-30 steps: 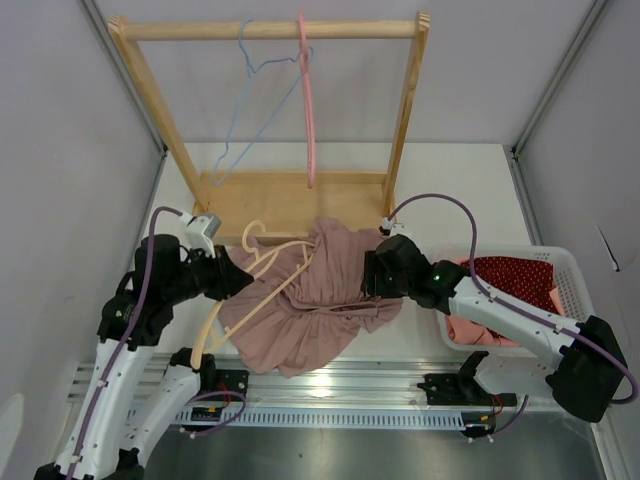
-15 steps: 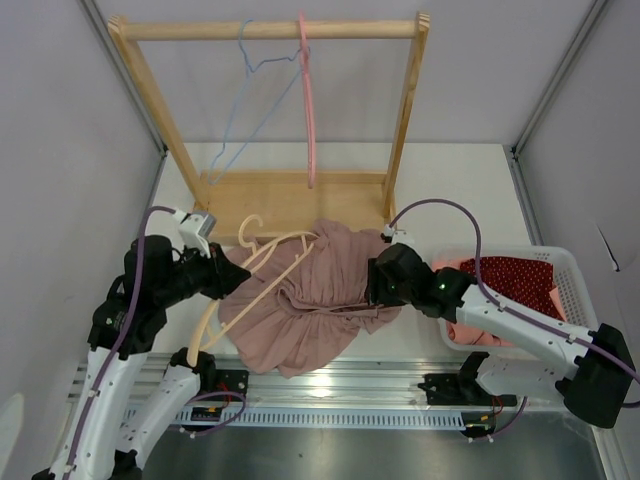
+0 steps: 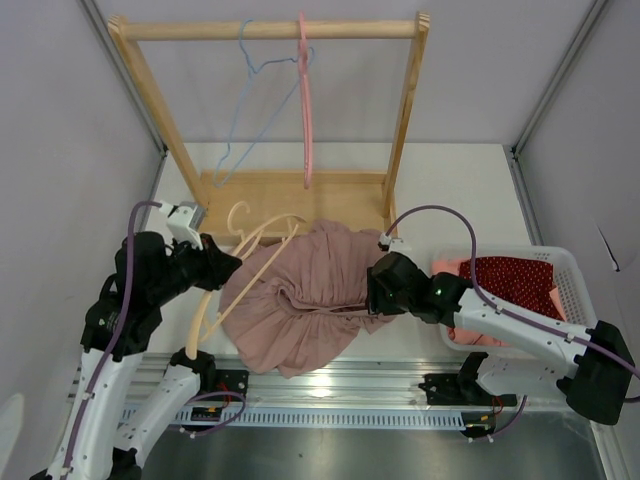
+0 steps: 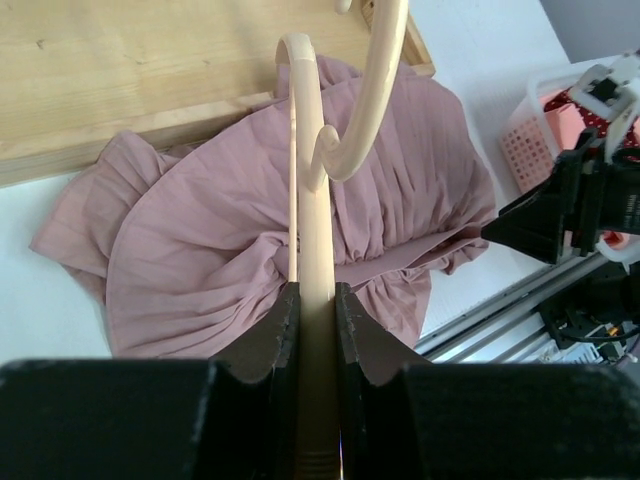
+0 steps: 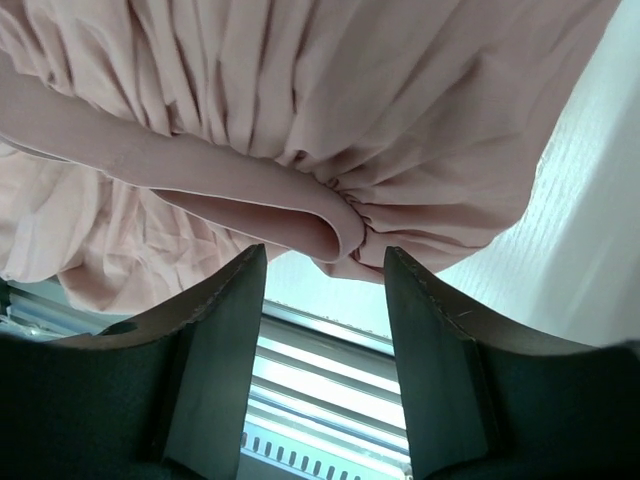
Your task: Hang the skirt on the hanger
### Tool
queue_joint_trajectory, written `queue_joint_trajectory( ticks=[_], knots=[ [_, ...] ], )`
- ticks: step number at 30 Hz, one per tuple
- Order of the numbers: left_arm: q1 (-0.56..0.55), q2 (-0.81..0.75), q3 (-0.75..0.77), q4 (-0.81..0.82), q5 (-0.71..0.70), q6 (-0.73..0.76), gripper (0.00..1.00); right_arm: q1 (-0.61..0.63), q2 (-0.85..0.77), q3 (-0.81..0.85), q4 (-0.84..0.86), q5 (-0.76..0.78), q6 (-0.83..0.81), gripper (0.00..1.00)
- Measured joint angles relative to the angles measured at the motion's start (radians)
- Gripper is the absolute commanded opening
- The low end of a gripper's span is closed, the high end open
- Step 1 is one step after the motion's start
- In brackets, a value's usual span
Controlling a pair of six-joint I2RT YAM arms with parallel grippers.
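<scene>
Grey walls (image 3: 60,110), white table (image 3: 455,185)

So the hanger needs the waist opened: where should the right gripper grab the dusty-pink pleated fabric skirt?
Probably the skirt's thick folded waistband, approached from the white plastic basket side. That band stands out as a rolled lip just ahead of the right gripper's open fingers, while the pleats are loose.

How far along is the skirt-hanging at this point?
Done: the left gripper is shut on the cream hanger, holding it above the skirt. In hand: the right gripper is open with its jaws either side of the waistband. Left: grip the waistband and get the skirt onto the cream hanger.
</scene>
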Motion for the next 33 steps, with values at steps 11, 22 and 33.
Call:
queue_joint_trajectory(
  ticks=[11, 22, 33],
  knots=[
    [0.0, -0.019, 0.019, 0.049, 0.188, 0.001, 0.0, 0.018, 0.011, -0.035, -0.013, 0.002, 0.035, 0.47],
    [-0.001, -0.027, -0.065, 0.042, 0.315, 0.011, 0.0, 0.034, 0.039, -0.05, -0.012, 0.008, 0.062, 0.45],
    [-0.002, -0.035, -0.092, 0.043, 0.318, 0.011, 0.0, 0.039, 0.033, -0.049, -0.014, 0.032, 0.08, 0.49]
  ],
)
